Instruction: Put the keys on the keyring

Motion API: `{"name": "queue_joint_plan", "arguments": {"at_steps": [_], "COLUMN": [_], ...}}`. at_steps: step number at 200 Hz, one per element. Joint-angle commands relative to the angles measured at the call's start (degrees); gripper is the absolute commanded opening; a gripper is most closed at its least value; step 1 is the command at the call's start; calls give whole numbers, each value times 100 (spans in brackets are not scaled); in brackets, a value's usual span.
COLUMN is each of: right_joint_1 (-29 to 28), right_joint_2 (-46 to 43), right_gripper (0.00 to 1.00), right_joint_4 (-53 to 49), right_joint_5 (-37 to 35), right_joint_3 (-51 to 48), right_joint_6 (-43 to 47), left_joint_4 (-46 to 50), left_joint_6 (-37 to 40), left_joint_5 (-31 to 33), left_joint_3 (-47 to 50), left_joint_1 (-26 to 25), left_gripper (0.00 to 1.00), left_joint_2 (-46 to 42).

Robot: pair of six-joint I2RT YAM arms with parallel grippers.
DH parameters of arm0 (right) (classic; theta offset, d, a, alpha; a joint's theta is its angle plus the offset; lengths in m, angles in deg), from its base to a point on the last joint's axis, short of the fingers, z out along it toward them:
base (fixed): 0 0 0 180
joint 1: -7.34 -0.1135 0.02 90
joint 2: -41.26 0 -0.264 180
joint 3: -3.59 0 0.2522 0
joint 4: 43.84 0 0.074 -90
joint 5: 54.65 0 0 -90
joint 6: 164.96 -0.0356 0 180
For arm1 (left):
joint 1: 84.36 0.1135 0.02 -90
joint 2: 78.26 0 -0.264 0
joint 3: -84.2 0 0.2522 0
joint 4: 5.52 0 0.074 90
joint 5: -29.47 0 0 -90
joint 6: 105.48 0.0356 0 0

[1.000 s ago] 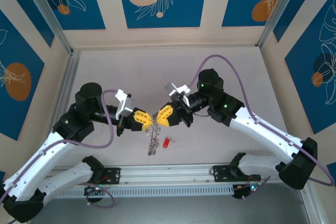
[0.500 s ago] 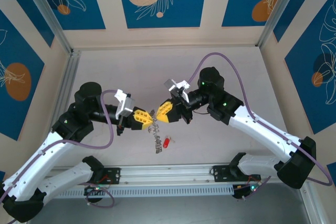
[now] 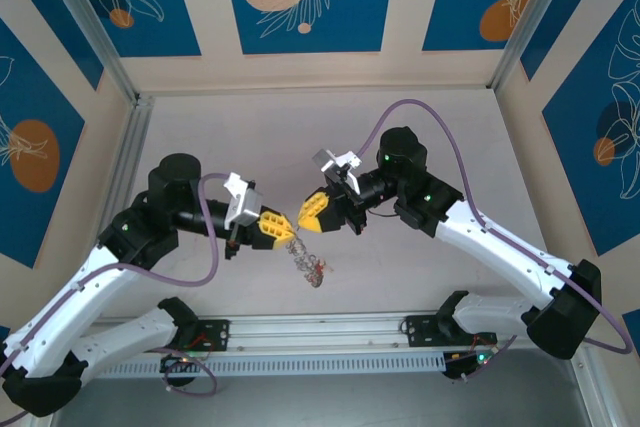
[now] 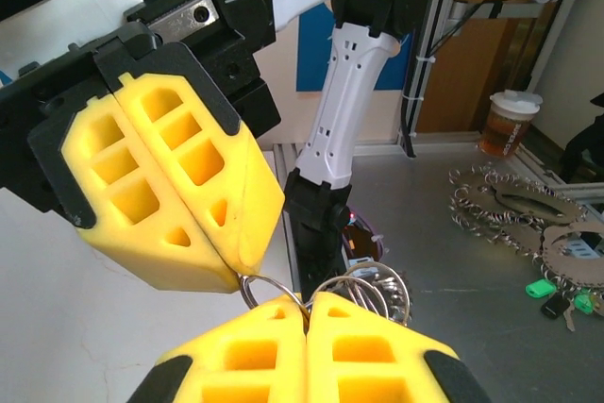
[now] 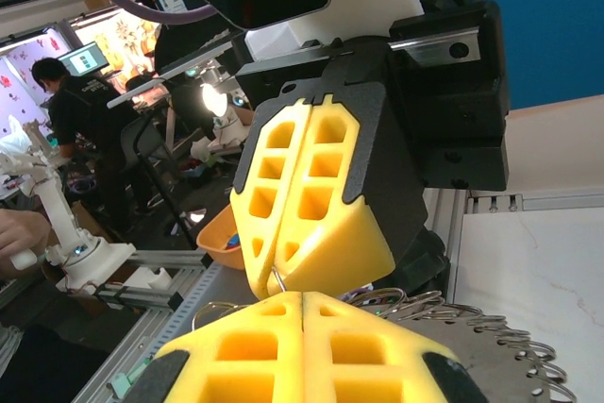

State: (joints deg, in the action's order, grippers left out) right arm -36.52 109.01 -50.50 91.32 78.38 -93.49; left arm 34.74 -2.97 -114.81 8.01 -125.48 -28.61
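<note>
1. Left gripper [image 3: 280, 228]: yellow pads clenched on the wire of the keyring [image 3: 305, 255], above the middle of the table [image 3: 250, 137], towards its near edge.
2. Right gripper [image 3: 308, 215]: likewise clamped on the same ring, tip almost touching the left one. The left wrist view shows the loop [image 4: 269, 288] pinched between both.
3. Keyring: silvery bunch dangling below the two tips, off the table.
4. Red key [image 3: 323, 267]: on the table near the middle of the near edge, partly hidden under the hanging bunch, not yet threaded.
5. Handling, as I judge it: keep both pinches firm and ease the coil apart gently. One hand must later let go to fetch the key.
6. Change: a second ago the bunch hung straight down, left of the key. It has since swung right over it, and the left gripper has barely moved.
</note>
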Motion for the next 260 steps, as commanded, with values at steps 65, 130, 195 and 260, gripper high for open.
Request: {"name": "queue_joint_plan", "arguments": {"at_steps": [65,130,195,260], "right_joint_1": [59,-27,292,-58], "right_joint_2": [14,-561,-821,-308], "right_gripper": [0,22,65,72], "right_joint_4": [-467,-1359,-2918,-3037], "right_joint_5": [-226,-1458,-4417,-5323], "right_joint_3": [253,-114,-1197,-2278], "right_joint_6": [115,782,-64,-1597], "left_joint_4": [646,552,199,-163], "left_joint_6": [640,521,7,-1070], "left_joint_5": [263,409,1029,2363], "left_joint_3": [-532,-465,104,1117], "left_joint_1": [-292,-300,-300,-294], "left_gripper": [0,0,0,0], "left_joint_2": [145,102,-256,-1105]}}
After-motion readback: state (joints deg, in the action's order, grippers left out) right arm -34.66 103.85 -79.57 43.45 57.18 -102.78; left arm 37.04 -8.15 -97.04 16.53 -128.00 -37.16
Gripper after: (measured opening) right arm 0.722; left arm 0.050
